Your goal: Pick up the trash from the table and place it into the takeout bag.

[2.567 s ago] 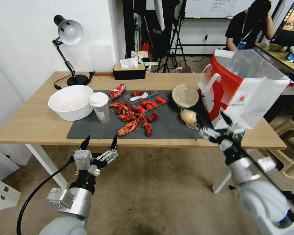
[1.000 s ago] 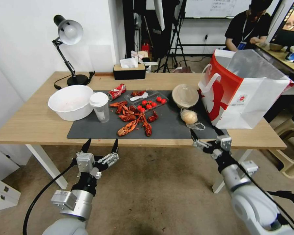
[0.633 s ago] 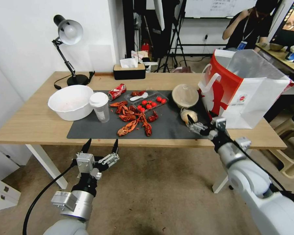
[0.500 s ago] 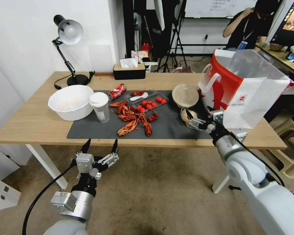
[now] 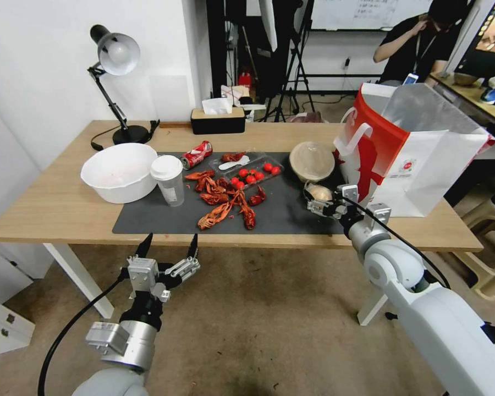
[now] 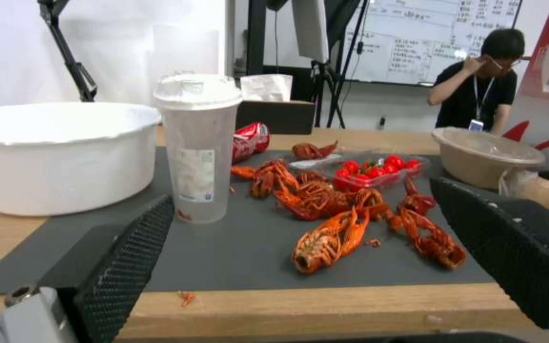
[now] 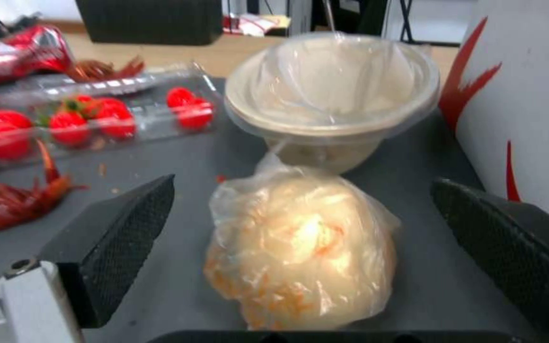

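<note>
Right now a clear plastic bag (image 7: 300, 247), knotted round a pale lump of leftovers, lies on the dark mat (image 5: 280, 217) at centre right of the head view. The right gripper (image 5: 320, 202) is low over it with its jaws spread wide, one on each side of the bag and neither touching it, holding nothing. Just behind the bag sits a tan bowl (image 7: 331, 100) under a clear lid, and to the right stands the takeout bag (image 5: 418, 159), red and white, mouth open, its wall close beside the outer jaw.

Further left on the mat are a clear tray of small tomatoes (image 5: 253, 175), scattered red crayfish shells (image 5: 225, 201), a dented red can (image 5: 197, 154), a lidded cup (image 5: 168, 179) and a white basin (image 5: 118, 171). The left gripper (image 5: 169, 246) hangs open in front of and above the front edge of the wooden table (image 5: 55, 209), at lower left.

The likely trouble is the bag itself: the film looks slack and slippery, so jaws closing on loose plastic alone could let the lump slide out on lifting. A close set too far back could nudge the bowl, and the outer jaw could catch or tip the takeout bag, which stands unsupported.
</note>
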Controlling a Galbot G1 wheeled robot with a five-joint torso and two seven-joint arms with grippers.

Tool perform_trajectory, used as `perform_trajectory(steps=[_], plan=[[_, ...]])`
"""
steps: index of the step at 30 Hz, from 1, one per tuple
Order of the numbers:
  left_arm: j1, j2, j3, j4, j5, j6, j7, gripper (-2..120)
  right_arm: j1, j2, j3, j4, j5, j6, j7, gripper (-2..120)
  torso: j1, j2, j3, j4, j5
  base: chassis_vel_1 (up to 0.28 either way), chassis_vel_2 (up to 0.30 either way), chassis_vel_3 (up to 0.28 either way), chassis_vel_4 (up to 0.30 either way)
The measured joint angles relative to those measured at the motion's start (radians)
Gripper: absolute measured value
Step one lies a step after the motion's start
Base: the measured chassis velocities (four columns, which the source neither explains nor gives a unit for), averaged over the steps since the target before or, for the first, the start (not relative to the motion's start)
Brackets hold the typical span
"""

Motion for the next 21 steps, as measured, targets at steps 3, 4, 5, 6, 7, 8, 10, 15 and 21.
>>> perform_trajectory(steps=[3,4,5,6,7,8,10,15,21], plan=[[0.0,0.0,-0.001,0.006,0.006,0.0,0.0,100,0.015,0.004,-0.011,-0.019,-0.003,-0.016,0.012,100,0.0,0.0,0.0,0.0,0.0001,0.0,0.0,0.0,0.0],[0.0,0.0,-0.001,0.007,0.007,0.0,-0.001,100,0.022,0.007,-0.017,-0.027,-0.004,-0.022,0.019,100,0.0,0.0,0.0,0.0,0.0,0.0,0.0,0.0,0.0],[-0.001,-0.001,-0.001,0.008,0.008,0.001,-0.001,100,0.029,0.009,-0.021,-0.034,-0.004,-0.027,0.023,100,0.0,0.0,0.0,0.0,0.0001,0.0,0.0,0.0,0.0],[-0.002,-0.002,-0.002,0.01,0.009,0.002,-0.001,100,0.039,0.012,-0.029,-0.045,-0.002,-0.035,0.03,100,0.0,0.0,0.0,0.0,0.0001,0.0,0.0,0.0,0.0],[-0.002,-0.002,-0.002,0.01,0.009,0.002,-0.001,100,0.039,0.012,-0.029,-0.045,-0.002,-0.035,0.03,100,0.0,0.0,0.0,0.0,0.0001,0.0,0.0,0.0,0.0],[-0.003,-0.002,-0.002,0.012,0.009,0.002,-0.002,100,0.045,0.014,-0.033,-0.051,0.0,-0.04,0.033,100,0.0,0.0,0.0,0.0,0.0001,0.0,0.0,0.0,0.0],[-0.005,-0.001,-0.002,0.016,0.009,0.003,-0.003,100,0.062,0.019,-0.041,-0.069,0.015,-0.052,0.043,100,0.0,0.0,0.0,0.0,0.0,0.0,0.0,0.0,0.0],[-0.009,0.0,-0.003,0.023,0.008,0.002,-0.009,100,0.077,0.024,-0.044,-0.082,0.044,-0.075,0.051,93,0.0,0.0,0.0,0.0001,0.0,0.0,0.0,0.0,0.0],[-0.012,0.002,-0.003,0.025,0.006,0.002,-0.012,100,0.073,0.024,-0.042,-0.082,0.058,-0.08,0.051,81,0.0,0.0,0.0,0.0,0.0,0.0,0.0,0.0,0.0]])
